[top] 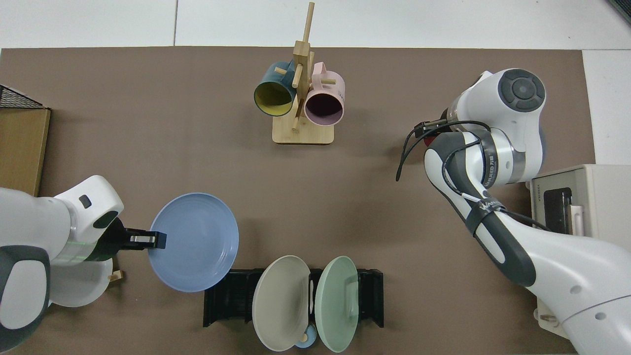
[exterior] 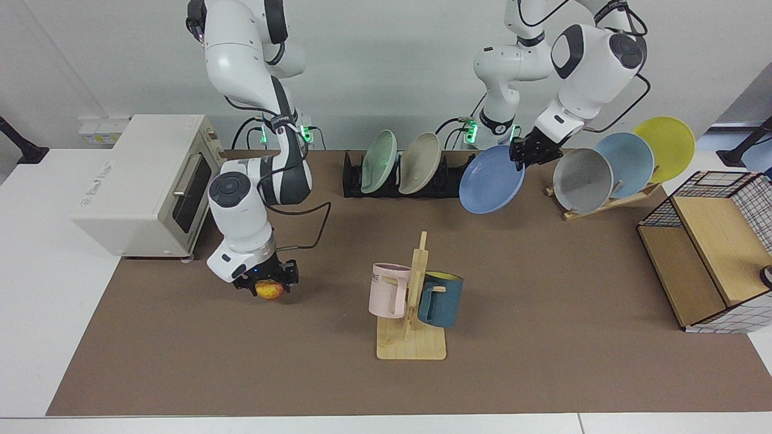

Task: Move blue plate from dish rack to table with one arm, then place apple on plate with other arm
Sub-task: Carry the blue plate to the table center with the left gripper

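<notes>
table (exterior: pixel 543 313) | left claw (top: pixel 157 240) grips blue plate (top: pixel 197 241) aloft | right claw (exterior: pixel 268 283) grips apple (exterior: pixel 269 290), top-hidden

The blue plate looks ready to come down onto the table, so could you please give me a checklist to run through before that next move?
1. Left claw grips the blue plate by its rim: ok.
2. Plate is out of the dish rack: ok.
3. Plate is level for setting down: not ok, it is tilted in the facing view.
4. Bare table beside the plate: ok.
5. Right claw holds the apple: ok.
6. Apple is lifted off the table: cannot tell.
</notes>
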Robot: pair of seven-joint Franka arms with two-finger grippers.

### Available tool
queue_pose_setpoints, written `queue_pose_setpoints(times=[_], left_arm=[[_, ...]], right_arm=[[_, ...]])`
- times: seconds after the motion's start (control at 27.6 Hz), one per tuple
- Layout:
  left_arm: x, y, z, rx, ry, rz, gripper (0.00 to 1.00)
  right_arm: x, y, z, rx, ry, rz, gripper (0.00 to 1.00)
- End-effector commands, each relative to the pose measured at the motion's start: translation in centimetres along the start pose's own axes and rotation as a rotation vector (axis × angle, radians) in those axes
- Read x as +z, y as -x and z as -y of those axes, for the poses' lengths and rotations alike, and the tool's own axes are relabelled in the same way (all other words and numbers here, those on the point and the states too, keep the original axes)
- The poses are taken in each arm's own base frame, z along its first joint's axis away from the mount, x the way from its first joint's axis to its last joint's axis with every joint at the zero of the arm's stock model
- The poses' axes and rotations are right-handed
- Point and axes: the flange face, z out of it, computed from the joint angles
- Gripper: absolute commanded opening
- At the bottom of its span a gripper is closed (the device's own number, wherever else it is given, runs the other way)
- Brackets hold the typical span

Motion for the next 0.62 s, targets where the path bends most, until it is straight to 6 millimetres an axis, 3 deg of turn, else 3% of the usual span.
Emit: queue_pose_setpoints(times=[0.0,0.18,0.33,0.58], left_arm=[[2.3,-3.5,0.5,-0.058,0.140,-0.011,0.00],[7.1,-6.1,0.6,-0.078,0.244,0.004,0.00],[9.8,-7.3,0.6,-0.083,0.365,0.003,0.00],[13.7,-8.6,-0.2,-0.113,0.470,-0.007,0.00]], right_arm=[[-3.1,-0.2,0.0,0.016,-0.017,0.020,0.15],[-3.4,0.4,1.8,0.022,-0.038,0.035,0.15],[-3.8,1.0,1.7,0.011,-0.027,0.089,0.15],[-8.0,2.0,0.8,0.018,-0.025,0.110,0.16]])
